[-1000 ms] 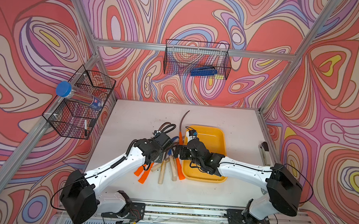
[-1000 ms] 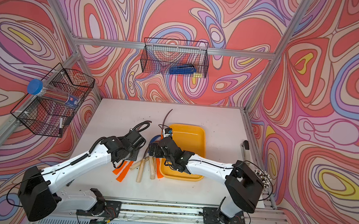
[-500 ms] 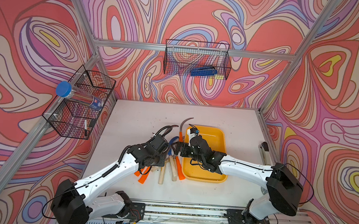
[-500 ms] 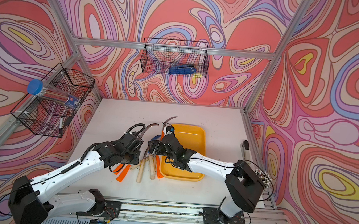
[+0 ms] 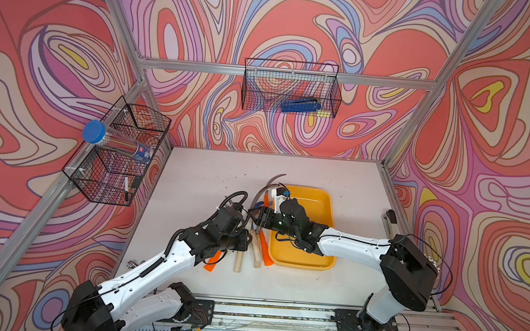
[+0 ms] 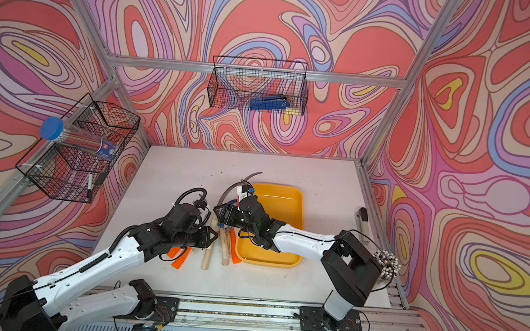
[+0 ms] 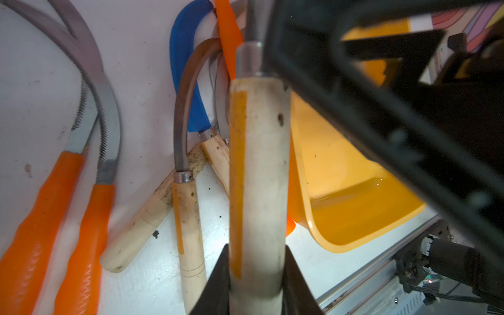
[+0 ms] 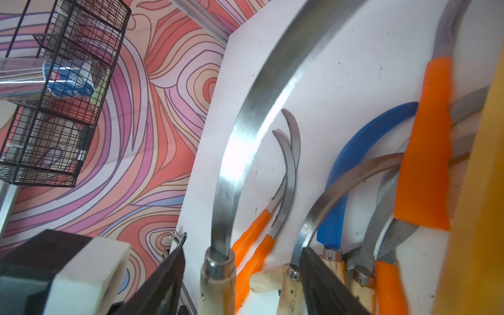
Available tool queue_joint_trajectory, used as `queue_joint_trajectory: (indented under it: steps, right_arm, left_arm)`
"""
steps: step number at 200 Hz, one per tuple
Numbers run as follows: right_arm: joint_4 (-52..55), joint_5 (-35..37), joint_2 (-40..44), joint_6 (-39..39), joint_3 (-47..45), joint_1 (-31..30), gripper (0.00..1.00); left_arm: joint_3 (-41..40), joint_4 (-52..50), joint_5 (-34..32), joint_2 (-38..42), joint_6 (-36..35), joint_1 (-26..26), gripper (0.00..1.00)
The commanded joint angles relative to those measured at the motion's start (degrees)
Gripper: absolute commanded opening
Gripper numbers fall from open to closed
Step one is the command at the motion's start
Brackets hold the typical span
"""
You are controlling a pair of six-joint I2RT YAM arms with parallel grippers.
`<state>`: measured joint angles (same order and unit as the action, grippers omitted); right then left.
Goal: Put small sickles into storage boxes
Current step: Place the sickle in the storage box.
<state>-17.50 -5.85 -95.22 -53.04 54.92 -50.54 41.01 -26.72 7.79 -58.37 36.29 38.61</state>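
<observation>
1. The left gripper (image 7: 256, 261) is squeezed tight on the bottom end of a wooden-handled sickle (image 7: 259, 152). It holds the sickle up off the white table (image 5: 208, 174).
2. The right gripper (image 8: 240, 272) sits around the same handle, up by the shiny metal ring (image 8: 218, 261). Its jaws are apart, with a gap on each side, so it does not grip yet.
3. The long grey blade (image 8: 245, 131) of that sickle curves away toward the far side of the table.
4. Just to the right is the yellow tray (image 5: 319, 203). The part that shows has no sickle in it. The right arm hides the rest.
5. The other sickles lie on the table left of the tray. There are two orange-handled sickles (image 7: 41, 218), some wooden sickles (image 7: 188, 218) and a blue-bladed sickle (image 8: 354, 152). Two more orange handles lie just beside the tray's left rim.
6. If the left gripper lets go before the right one squeezes shut, the sickle would drop onto the pile.
7. The metal ring looks smooth. A grip there may slip, and the blade's weight could tip the sickle round.
8. The blade is long and hooked. On the way to the tray it could catch the rim, or snag another blade and drag it along.
</observation>
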Motion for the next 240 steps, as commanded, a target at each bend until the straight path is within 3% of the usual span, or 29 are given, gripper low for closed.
queue_joint_trajectory:
  steps: [1,67,106,174,199,240]
  right_arm:
    - [-3.3,-2.1,-1.1,-1.3,-1.0,0.1,0.62]
    - [-4.1,-2.3,-1.8,-1.0,-1.2,0.1,0.27]
    - [-1.8,-1.3,-1.0,0.0,-1.0,0.3,0.1]
    - [1.8,-3.8,3.8,2.7,-4.1,7.1,0.04]
    - [4.4,-5.6,5.7,4.8,-5.4,9.7,0.04]
    - [8.5,-8.2,7.6,8.0,-7.3,13.1,0.03]
  left_arm:
    - [-0.3,5.3,3.9,0.1,1.0,-0.3,0.0]
    - [-0.9,6.8,5.3,-0.6,1.1,-0.3,0.0]
    - [0.5,2.9,3.5,-0.2,0.5,-0.3,0.42]
    - [2.1,-4.8,-2.0,1.7,-0.5,-0.3,0.87]
    - [2.6,-6.5,-4.2,2.2,-0.8,-0.3,1.0]
    - [2.8,-7.2,-7.0,1.9,-0.7,-0.3,1.0]
